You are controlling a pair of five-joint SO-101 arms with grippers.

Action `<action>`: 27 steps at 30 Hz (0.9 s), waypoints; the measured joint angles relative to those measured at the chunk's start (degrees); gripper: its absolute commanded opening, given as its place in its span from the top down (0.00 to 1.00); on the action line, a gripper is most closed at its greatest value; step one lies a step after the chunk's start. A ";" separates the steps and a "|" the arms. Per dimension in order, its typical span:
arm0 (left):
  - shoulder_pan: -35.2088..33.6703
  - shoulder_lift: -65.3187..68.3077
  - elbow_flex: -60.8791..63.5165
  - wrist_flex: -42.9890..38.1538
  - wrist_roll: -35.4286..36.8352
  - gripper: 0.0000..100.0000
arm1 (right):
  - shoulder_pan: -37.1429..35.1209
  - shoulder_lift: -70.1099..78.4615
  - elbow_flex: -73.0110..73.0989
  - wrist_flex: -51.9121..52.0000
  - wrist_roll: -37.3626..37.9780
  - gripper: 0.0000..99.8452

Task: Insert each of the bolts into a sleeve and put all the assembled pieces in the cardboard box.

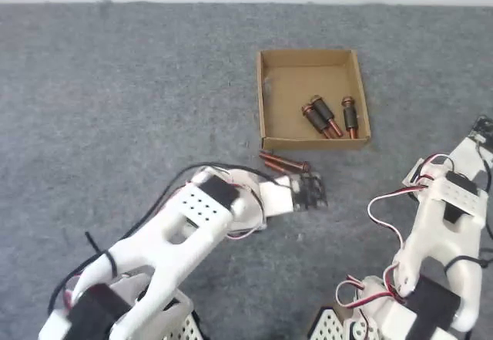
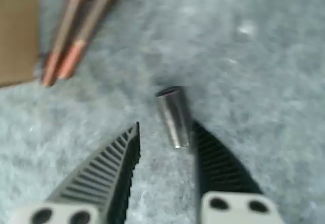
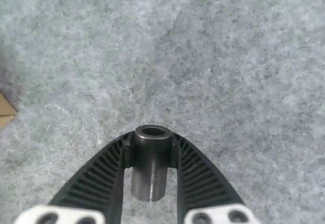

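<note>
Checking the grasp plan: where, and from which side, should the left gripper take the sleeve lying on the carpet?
Across its middle, on the curved sides, coming down from above. The sleeve lies flat on the carpet, and the left gripper is open astride its near end, in line with its length. Closing there would likely pinch the round wall and leave both ends free.

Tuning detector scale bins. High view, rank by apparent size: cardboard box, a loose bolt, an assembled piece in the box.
1. cardboard box
2. loose bolt, looks slightly longer
3. assembled piece
Last two are close; treat as near-equal.
</note>
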State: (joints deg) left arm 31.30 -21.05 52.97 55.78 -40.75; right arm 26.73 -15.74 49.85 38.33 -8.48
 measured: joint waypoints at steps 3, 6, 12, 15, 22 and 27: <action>1.85 0.79 0.00 -0.35 -3.60 0.78 | 0.00 0.00 0.00 0.00 0.00 0.99; 2.73 1.67 -2.29 -0.62 -4.31 0.78 | 0.00 0.00 0.00 -0.35 0.00 0.99; 2.99 8.44 -11.78 -0.70 -4.31 0.78 | 0.00 1.14 -0.18 -1.41 0.00 0.99; 3.16 15.21 -17.58 -0.70 -4.48 0.78 | 0.00 4.40 -2.46 -1.41 0.00 0.99; 2.29 26.81 -28.22 -0.70 -5.27 0.78 | 0.00 8.26 -5.80 -0.79 0.00 0.99; 2.64 29.45 -30.24 -0.70 -5.89 0.78 | 0.00 8.26 -5.80 -0.79 0.00 0.99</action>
State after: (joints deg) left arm 33.93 8.40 22.73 55.08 -46.64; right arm 26.73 -7.47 44.04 37.54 -8.48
